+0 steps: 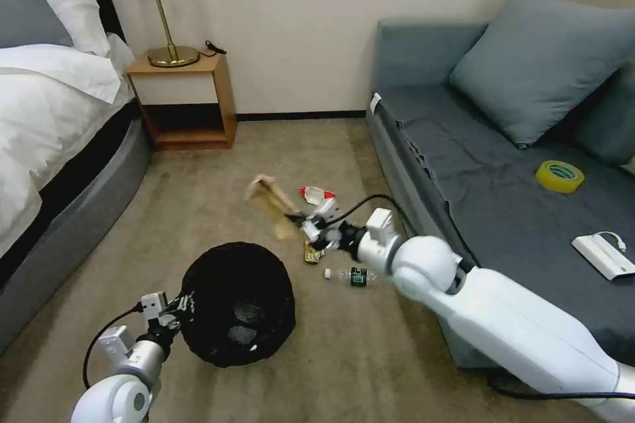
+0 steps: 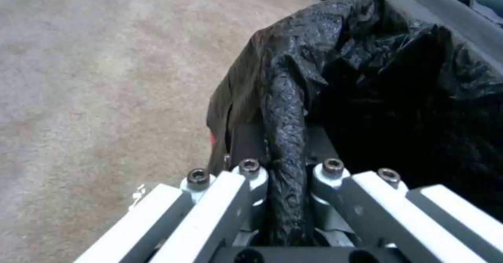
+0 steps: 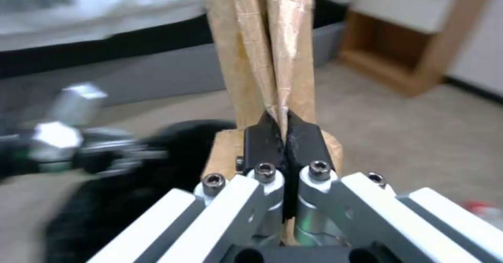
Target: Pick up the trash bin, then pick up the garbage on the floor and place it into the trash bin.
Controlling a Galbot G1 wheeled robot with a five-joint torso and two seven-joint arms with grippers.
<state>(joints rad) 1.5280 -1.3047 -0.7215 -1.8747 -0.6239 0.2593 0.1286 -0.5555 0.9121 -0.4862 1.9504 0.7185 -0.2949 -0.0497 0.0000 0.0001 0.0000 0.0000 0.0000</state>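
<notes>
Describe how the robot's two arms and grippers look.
Both arms are glossy white with rounded ball-like joints. The right arm is thick, narrowing to a silver wrist with a looping black cable. The left arm carries a black cable too. Each gripper, left gripper and right gripper, has white and grey linkage bars, black hex bolts and black fingertip pads.

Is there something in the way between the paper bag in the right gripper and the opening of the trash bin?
Nothing visible does. The right gripper holds the brown paper bag in open air above the carpet, and the trash bin, gripped at its rim by the left gripper, has its mouth uncovered.
</notes>
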